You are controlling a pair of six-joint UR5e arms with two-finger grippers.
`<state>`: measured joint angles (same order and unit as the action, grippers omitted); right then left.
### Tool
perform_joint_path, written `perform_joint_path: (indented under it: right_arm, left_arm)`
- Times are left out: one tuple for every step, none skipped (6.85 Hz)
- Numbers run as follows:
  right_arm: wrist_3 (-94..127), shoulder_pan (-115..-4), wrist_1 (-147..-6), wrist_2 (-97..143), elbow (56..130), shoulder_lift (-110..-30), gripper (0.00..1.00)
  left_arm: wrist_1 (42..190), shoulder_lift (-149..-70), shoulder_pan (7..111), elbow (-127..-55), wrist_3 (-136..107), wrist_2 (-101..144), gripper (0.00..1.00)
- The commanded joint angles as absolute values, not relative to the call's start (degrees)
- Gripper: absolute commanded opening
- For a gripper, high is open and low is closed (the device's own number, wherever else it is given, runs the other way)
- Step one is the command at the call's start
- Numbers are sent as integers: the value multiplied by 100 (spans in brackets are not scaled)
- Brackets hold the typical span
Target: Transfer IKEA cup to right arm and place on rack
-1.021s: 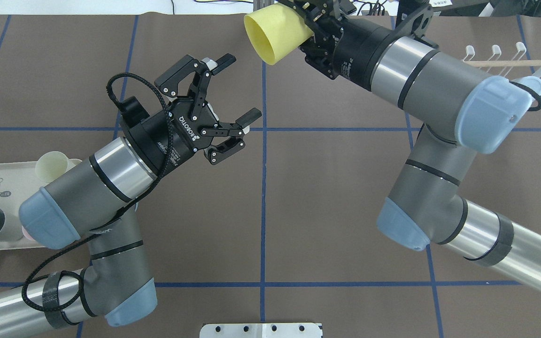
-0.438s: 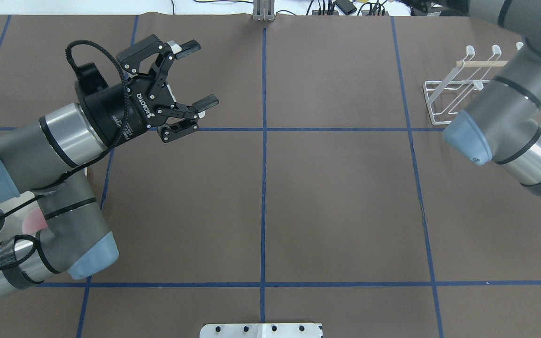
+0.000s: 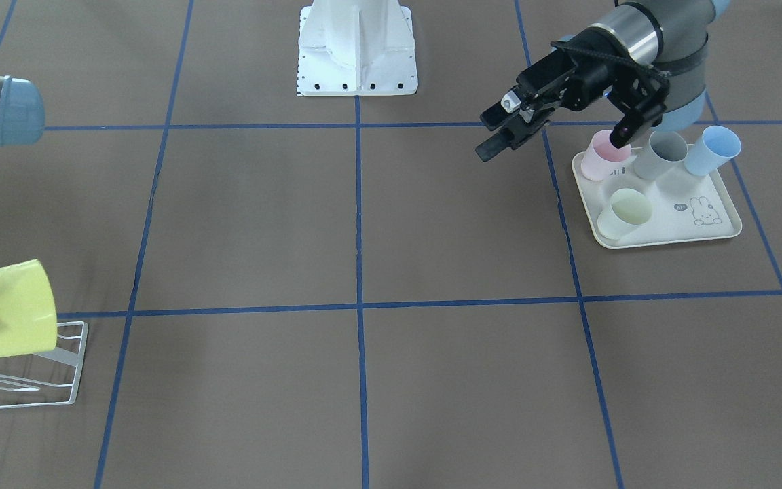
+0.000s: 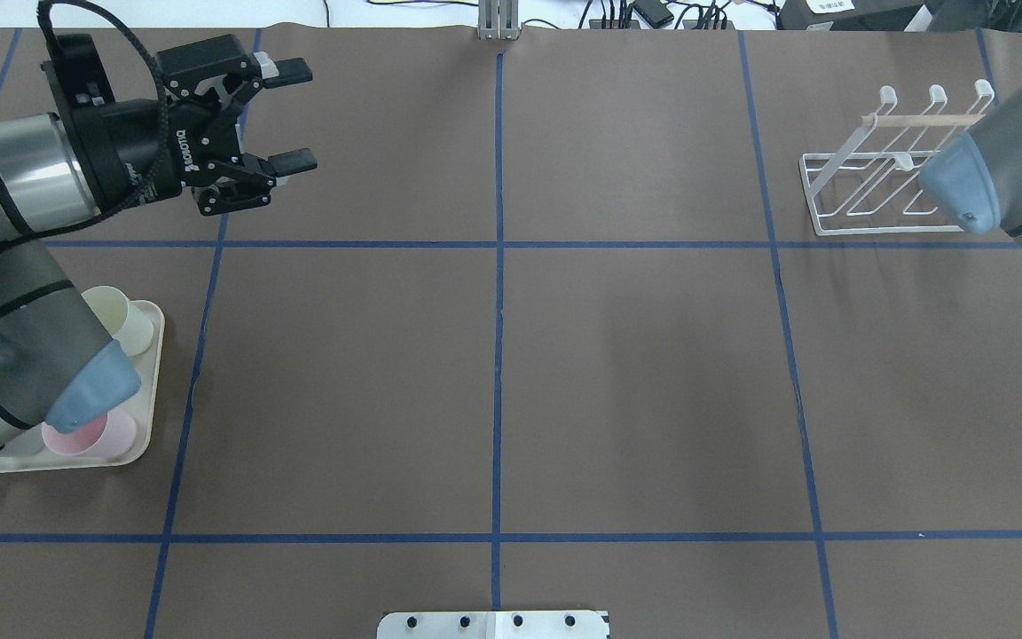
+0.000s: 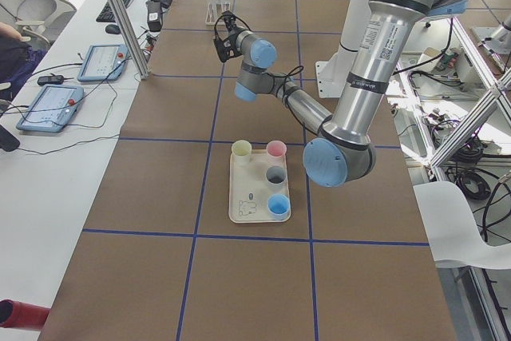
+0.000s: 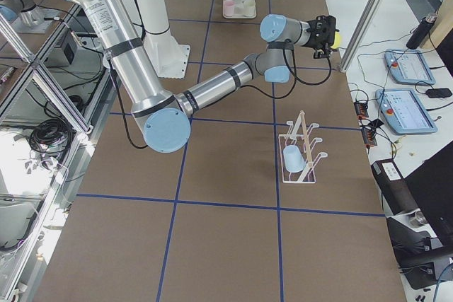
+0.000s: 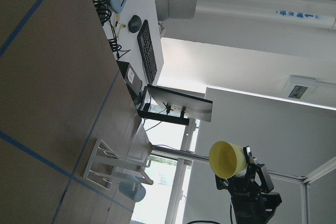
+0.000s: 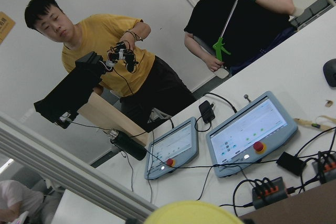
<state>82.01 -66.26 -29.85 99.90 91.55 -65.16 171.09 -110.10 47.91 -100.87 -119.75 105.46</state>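
Exterior front-facing puts the task's thing at its far left edge. The pale yellow tapered plastic cup (image 3: 11, 309) lies on its side in the air, with the right hand (image 7: 240, 171) closed around its narrow base end and its mouth pointing away. In this view it overlaps a corner of the low white wire rack (image 3: 80, 360). Further right is bare brown worktop (image 3: 364, 224). Beyond it the left hand (image 3: 491, 136) hangs spread wide and empty beside the cream rabbit-print tray (image 3: 669, 227), which holds pink, grey, blue and pale green cups.

The yellow cup is probably light, thin-walled and smooth. It should be stiff enough near the base but likely to flex at the rim, and its taper could let it creep out of a loose pinch. The base end looks like the sensible place to hold it, since that leaves the mouth free to drop over a prong.

Overhead exterior misses the cup and the right hand altogether, and the right arm's elbow (image 4: 963, 186) covers one end of the rack. Exterior right fills these gaps. It shows the cup held well clear of the rack, not touching it, and a light blue cup (image 6: 292, 158) already sitting on the rack. The left wrist-mounted camera shows the yellow cup's open mouth and the fingers behind it. The right wrist-mounted one catches only a sliver of yellow rim, with two people beyond it.
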Motion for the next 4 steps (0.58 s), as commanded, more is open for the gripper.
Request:
perform_joint_path:
  right_arm:
    - [6180, -6802, -3094, 9767, 8686, -6932, 0]
    - [5665, -6803, -3050, 9434, 8423, -7100, 0]
    - [5147, -6803, -2893, 9326, 8115, -7145, 0]
    - [4828, -6811, -2509, 9142, 7721, -7146, 0]
  left_arm:
    - [16490, -10830, 5447, -10090, -11104, 11441, 100]
    - [16245, -10672, 5615, -10116, -10579, 11626, 100]
    - [16059, -10409, 5651, -10229, -10086, 11698, 100]
    - [16058, -10154, 5651, -10239, -9742, 11707, 100]
